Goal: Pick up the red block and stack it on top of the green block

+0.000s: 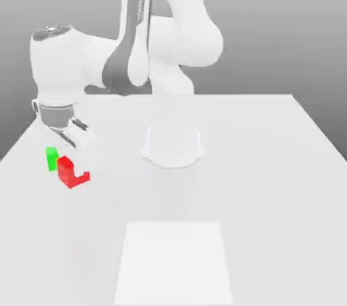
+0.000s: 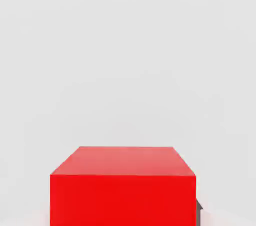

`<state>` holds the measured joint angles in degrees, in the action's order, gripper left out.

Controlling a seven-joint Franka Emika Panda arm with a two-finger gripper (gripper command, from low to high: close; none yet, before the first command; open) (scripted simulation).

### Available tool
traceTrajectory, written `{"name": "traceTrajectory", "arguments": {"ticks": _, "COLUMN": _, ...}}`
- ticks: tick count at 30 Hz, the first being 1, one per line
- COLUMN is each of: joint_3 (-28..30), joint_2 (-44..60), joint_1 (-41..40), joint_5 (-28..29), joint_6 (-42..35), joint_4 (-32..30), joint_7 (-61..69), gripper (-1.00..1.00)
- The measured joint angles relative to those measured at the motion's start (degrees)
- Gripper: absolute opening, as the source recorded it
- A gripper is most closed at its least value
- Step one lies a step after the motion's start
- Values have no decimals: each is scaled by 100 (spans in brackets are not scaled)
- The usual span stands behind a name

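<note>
The red block (image 1: 66,170) is near the table's edge on the exterior view's left, with the smaller green block (image 1: 51,157) close beside it, just behind and further left. My gripper (image 1: 74,166) reaches down from the white hand above. It is shut on the red block, and one white finger covers part of the block's upper face. In the hand view the red block (image 2: 122,185) looms large and close, with plain white table beyond it. Whether the block rests on the table or hangs just above it, I cannot tell.
The arm's round white base (image 1: 173,145) stands mid-table, to the exterior view's right of the blocks. A paler square patch (image 1: 175,260) lies flat near the front edge. The white table (image 1: 271,182) stretches wide toward the exterior view's right.
</note>
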<state>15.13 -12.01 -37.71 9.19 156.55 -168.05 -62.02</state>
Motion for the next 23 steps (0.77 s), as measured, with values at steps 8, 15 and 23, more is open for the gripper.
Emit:
{"name": "traceTrajectory", "arguments": {"ticks": 8, "joint_3": 901, "joint_2": -364, "joint_1": -1923, "joint_5": 500, "joint_6": -359, "joint_4": 17, "joint_7": -1098, "gripper": -100}}
{"name": "traceTrajectory", "arguments": {"ticks": 15, "joint_3": 1436, "joint_2": 335, "joint_1": -1462, "joint_5": -698, "joint_6": 198, "joint_4": 40, "joint_7": -390, "gripper": -100}}
{"name": "traceTrajectory", "arguments": {"ticks": 23, "joint_3": 1532, "joint_2": 1245, "joint_1": -1059, "joint_5": -1707, "joint_6": 1033, "joint_4": 69, "joint_7": 309, "gripper": -100}}
